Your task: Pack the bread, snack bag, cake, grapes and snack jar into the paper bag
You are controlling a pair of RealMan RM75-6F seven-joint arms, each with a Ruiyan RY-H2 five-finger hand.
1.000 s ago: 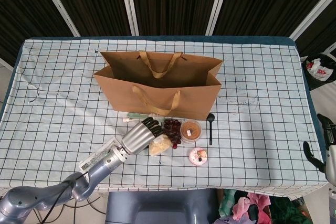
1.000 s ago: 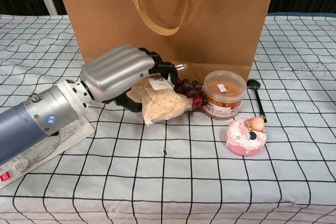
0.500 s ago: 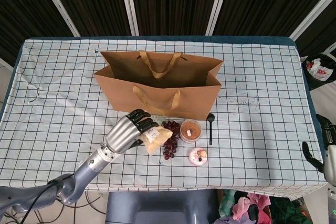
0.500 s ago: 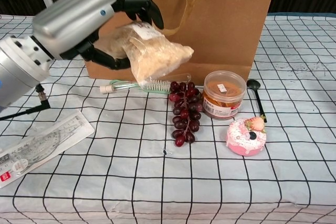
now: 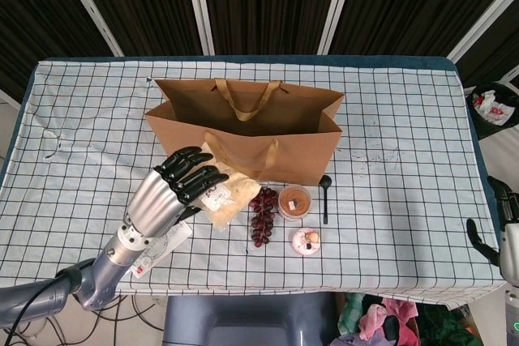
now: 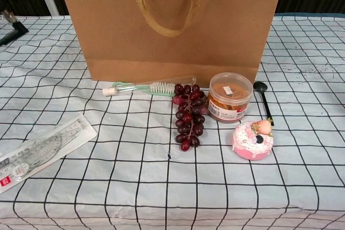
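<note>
My left hand (image 5: pixel 166 192) holds a clear snack bag (image 5: pixel 225 194) of pale beige pieces in the air, just in front of the paper bag's front wall (image 5: pixel 300 155). The chest view shows neither this hand nor the snack bag. The brown paper bag (image 6: pixel 226 20) stands upright with its mouth open. On the cloth before it lie dark red grapes (image 5: pixel 262 215) (image 6: pixel 187 114), a clear snack jar (image 5: pixel 294 202) (image 6: pixel 230 97) with orange contents, and a pink cake (image 5: pixel 306 241) (image 6: pixel 253 140). My right hand (image 5: pixel 486 237) hangs off the table's right edge, fingers apart, holding nothing.
A green toothbrush (image 6: pixel 151 86) lies along the foot of the bag. A black spoon (image 5: pixel 325 196) (image 6: pixel 264 98) lies right of the jar. A packaged ruler set (image 6: pixel 38 152) (image 5: pixel 158 249) sits at the front left. A bin (image 5: pixel 491 107) stands beyond the table's right edge.
My left hand has lifted the snack bag off the table, up and to the left, out of the chest view. The grapes it lay against are now uncovered.
</note>
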